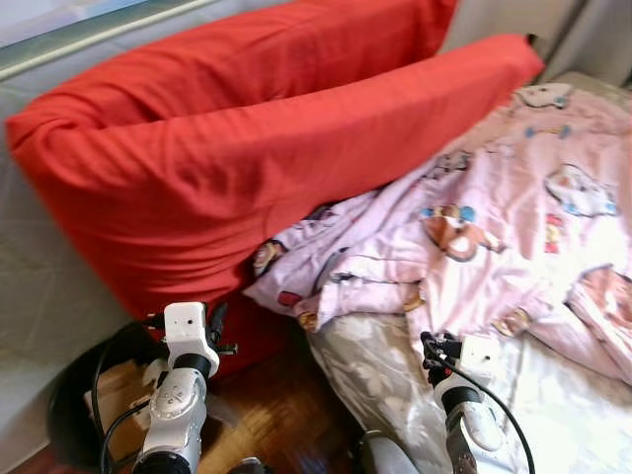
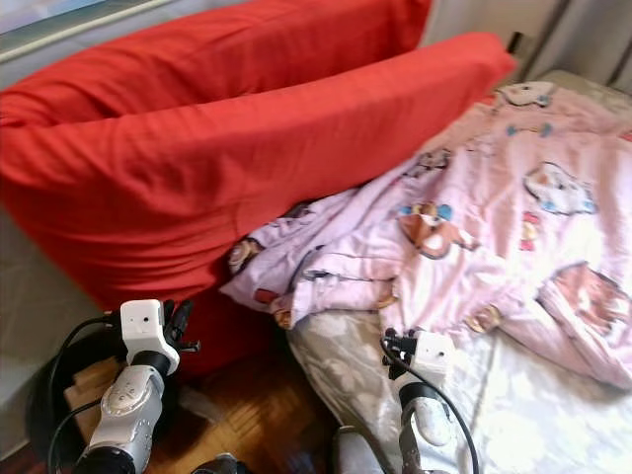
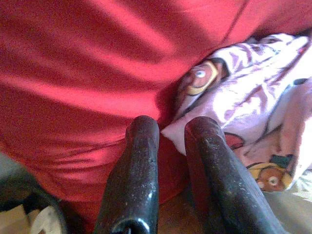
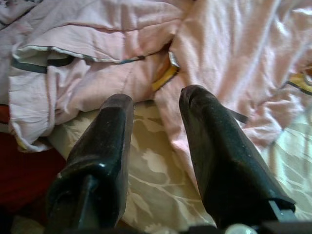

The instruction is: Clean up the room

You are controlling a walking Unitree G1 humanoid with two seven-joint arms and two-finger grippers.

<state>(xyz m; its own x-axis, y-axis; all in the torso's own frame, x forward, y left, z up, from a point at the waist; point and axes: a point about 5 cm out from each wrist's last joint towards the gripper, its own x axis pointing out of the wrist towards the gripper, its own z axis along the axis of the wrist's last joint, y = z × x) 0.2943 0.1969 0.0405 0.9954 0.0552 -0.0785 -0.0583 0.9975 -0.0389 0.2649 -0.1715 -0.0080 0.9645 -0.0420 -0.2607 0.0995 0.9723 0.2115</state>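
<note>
The pink cartoon-print duvet (image 1: 494,227) lies crumpled on the bed (image 1: 573,415), directly ahead of the right gripper (image 4: 156,105), fingers apart, empty. Left gripper (image 3: 170,129), fingers slightly apart, faces the red pillow (image 1: 247,148)

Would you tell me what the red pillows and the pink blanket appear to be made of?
The red pillows look like soft stuffing in a woven cotton-like cover, matte with faint ribbing and creases. The pink blanket seems a thin printed cotton or polyester, rumpled into folds, with cartoon prints. Exact fibre can't be told.
</note>
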